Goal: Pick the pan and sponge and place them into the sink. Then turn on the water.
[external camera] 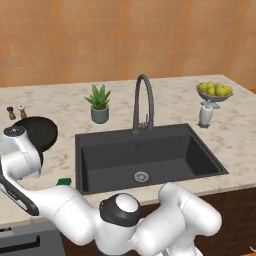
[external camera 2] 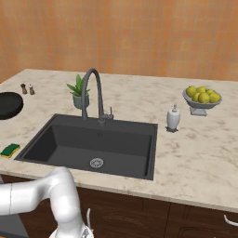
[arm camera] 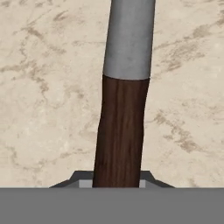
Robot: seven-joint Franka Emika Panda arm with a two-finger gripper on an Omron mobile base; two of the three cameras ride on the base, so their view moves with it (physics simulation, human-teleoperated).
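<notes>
**Hand view: pincer clamped on the pan handle**

You look straight along the handle here: brown wood rises from between the two tips, then turns to a grey metal neck toward the top edge. The pincer is narrow, closed on that wood; its tips are mostly cut off by the bottom of the picture, so you see just two dark corners either side of the handle. The counter lies marbled behind.

In the left base view the pan is held above the counter beyond the wrist, and the arm covers part of its near rim and most of its handle. The sponge peeks out as a green sliver, half hidden by the arm, between the pincer's side and the sink.

In the right base view the pan is cut off by the left edge, and the sponge lies plain just beside the sink's left rim. The faucet stands behind the basin, well apart from the pincer. The drain shows bare.
</notes>
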